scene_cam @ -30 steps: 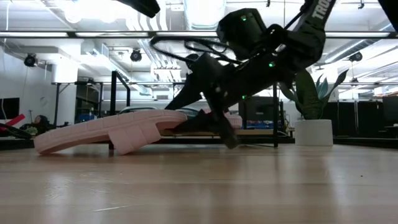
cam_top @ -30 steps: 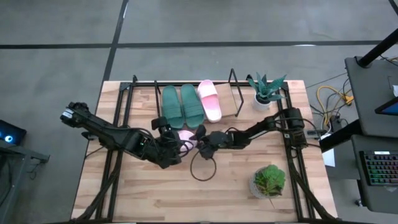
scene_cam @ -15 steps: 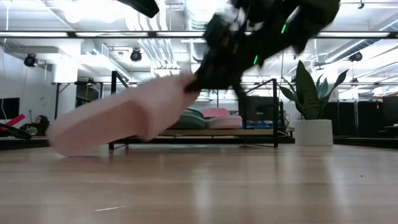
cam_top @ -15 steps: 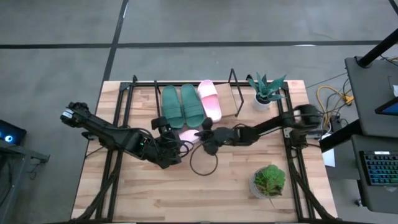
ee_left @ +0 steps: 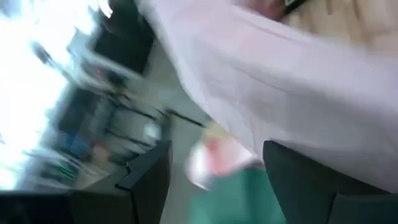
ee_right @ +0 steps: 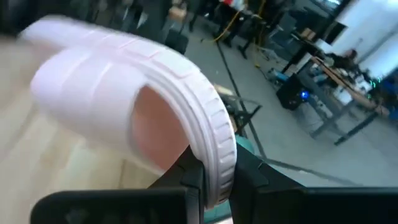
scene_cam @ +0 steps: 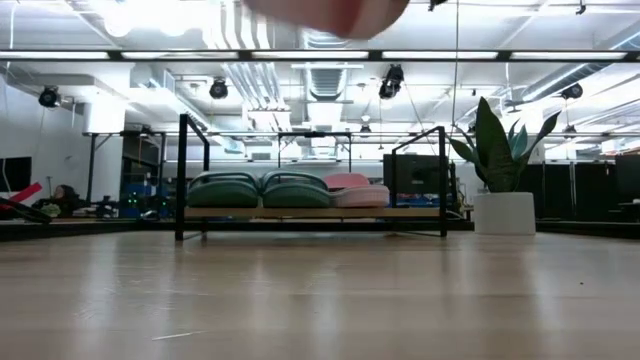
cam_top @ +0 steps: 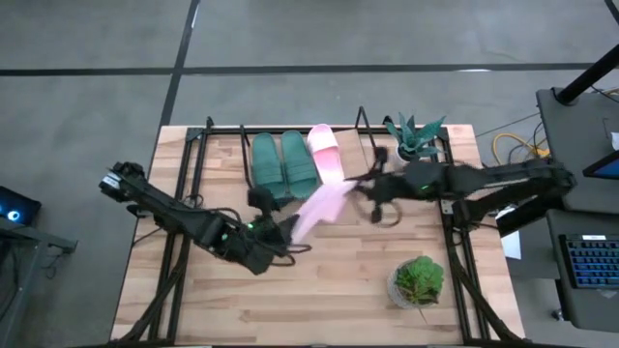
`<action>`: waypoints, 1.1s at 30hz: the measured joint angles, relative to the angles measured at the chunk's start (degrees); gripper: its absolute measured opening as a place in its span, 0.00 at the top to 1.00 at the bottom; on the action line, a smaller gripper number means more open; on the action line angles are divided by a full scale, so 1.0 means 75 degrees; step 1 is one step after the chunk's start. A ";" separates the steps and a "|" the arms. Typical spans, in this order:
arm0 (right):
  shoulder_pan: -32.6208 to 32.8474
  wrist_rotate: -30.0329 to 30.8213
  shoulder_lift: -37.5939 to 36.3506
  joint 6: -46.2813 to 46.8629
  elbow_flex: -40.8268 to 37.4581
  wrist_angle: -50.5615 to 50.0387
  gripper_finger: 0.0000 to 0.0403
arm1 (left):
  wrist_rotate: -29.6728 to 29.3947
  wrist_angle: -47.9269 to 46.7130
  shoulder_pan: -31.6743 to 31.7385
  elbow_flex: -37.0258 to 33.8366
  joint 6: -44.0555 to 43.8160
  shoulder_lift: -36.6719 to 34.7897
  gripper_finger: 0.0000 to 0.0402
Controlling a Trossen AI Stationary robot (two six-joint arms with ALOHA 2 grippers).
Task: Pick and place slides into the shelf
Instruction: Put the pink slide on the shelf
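Your right gripper (cam_top: 354, 186), fingers clamped on the pink slide's (cam_top: 319, 207) sole, carries it aloft, long axis slanting toward the shelf's (cam_top: 356, 155) open slot, just beside it

Pink slide (ee_right: 155, 106): soft matt rubber, ribbed edge;
Shelf (scene_cam: 310, 212): black metal frame, pale wooden board;
Table (cam_top: 338, 280): light wood planks, smooth

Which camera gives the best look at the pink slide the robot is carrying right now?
The high view: it shows the whole carried pink slide above the table, with the right gripper at its end. The right wrist view shows much of it, sole and strap, with the sole's edge clamped between the fingers. The left wrist view is blurred, and the low view catches just an edge.
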 joint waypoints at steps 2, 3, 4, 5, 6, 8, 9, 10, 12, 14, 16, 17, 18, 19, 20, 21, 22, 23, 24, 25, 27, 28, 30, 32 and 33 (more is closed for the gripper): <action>-0.0167 -0.0011 -0.0370 0.0431 0.0163 -0.0434 0.93 | -0.0413 0.0995 -0.0035 0.0000 0.1742 0.0276 0.41; -0.0260 -0.0008 -0.0493 0.0571 0.0235 -0.0675 0.93 | -0.0713 0.1527 -0.0063 0.0000 0.2629 0.0435 0.41; -0.0342 -0.0003 -0.0585 0.0671 0.0276 -0.0859 0.93 | -0.1023 0.2158 -0.0066 0.0000 0.3524 0.0606 0.41; -0.0430 0.0007 -0.0628 0.0781 0.0314 -0.1037 0.93 | -0.1276 0.2862 -0.0063 -0.0003 0.4428 0.0776 0.41; -0.0530 0.0001 -0.0648 0.0862 0.0350 -0.1126 0.93 | -0.1551 0.3564 -0.0063 -0.0003 0.5376 0.0946 0.41; -0.0701 -0.0008 -0.0651 0.1030 0.0447 -0.1347 0.93 | -0.1949 0.4963 -0.0063 0.0005 0.7049 0.1258 0.41; -0.0797 -0.0014 -0.0604 0.1064 0.0499 -0.1471 0.93 | -0.1974 0.5457 -0.0060 0.0057 0.7606 0.1385 0.41; -0.0884 -0.0016 -0.0550 0.1076 0.0572 -0.1592 0.93 | -0.1885 0.5702 -0.0057 0.0119 0.7840 0.1451 0.41; -0.1066 -0.0043 -0.0407 0.1128 0.0704 -0.1866 0.93 | -0.1863 0.5733 -0.0054 0.0240 0.8036 0.1493 0.41; -0.1238 -0.0057 -0.0282 0.1244 0.0829 -0.2064 0.93 | -0.1847 0.5773 -0.0038 0.0290 0.8023 0.1449 0.41; -0.1382 -0.0031 -0.0199 0.1260 0.0927 -0.2168 0.93 | -0.1829 0.5769 0.0018 0.0282 0.8019 0.1328 0.41; -0.1460 -0.0005 -0.0151 0.1249 0.0961 -0.2220 0.93 | -0.1796 0.5770 0.0069 0.0277 0.8006 0.1239 0.41; -0.1525 0.0024 -0.0126 0.1232 0.1002 -0.2226 0.93 | -0.1774 0.5778 0.0116 0.0277 0.7956 0.1129 0.41; -0.1598 0.0043 -0.0113 0.1205 0.1041 -0.2224 0.93 | -0.1773 0.5781 0.0166 0.0280 0.7854 0.1018 0.41; -0.1675 0.0047 -0.0105 0.1176 0.1079 -0.2226 0.93 | -0.1747 0.5786 0.0214 0.0288 0.7779 0.0889 0.41; -0.1763 0.0064 -0.0104 0.1096 0.1122 -0.2256 0.93 | -0.1677 0.5846 0.0255 0.0310 0.7658 0.0765 0.41; -0.1854 0.0128 -0.0101 0.1017 0.1168 -0.2296 0.93 | -0.1657 0.5842 0.0280 0.0313 0.7576 0.0626 0.41; -0.1958 0.0182 -0.0088 0.0976 0.1207 -0.2290 0.93 | -0.1608 0.5839 0.0289 0.0306 0.7520 0.0506 0.41; -0.2089 0.0206 -0.0080 0.0973 0.1279 -0.2262 0.93 | -0.1459 0.5842 0.0293 0.0306 0.7446 0.0418 0.41; -0.2232 0.0304 -0.0080 0.0970 0.1380 -0.2230 0.93 | -0.1278 0.5837 0.0292 0.0299 0.7392 0.0336 0.41; -0.2543 0.0381 -0.0077 0.0997 0.1578 -0.2223 0.94 | -0.0833 0.5807 0.0275 0.0289 0.7389 0.0276 0.41; -0.2701 0.0307 -0.0060 0.1060 0.1670 -0.2215 0.94 | -0.0535 0.5813 0.0275 0.0289 0.7390 0.0276 0.41; -0.2949 0.0138 0.0059 0.1198 0.1806 -0.2250 0.94 | -0.0034 0.5772 0.0295 0.0275 0.7349 0.0276 0.41; -0.3118 -0.0268 0.0177 0.1279 0.1896 -0.2258 0.94 | 0.0323 0.5800 0.0467 0.0277 0.6757 0.0318 0.41; -0.3183 -0.0494 0.0214 0.1303 0.1938 -0.2226 0.94 | 0.0403 0.5785 0.0588 0.0277 0.6322 0.0320 0.41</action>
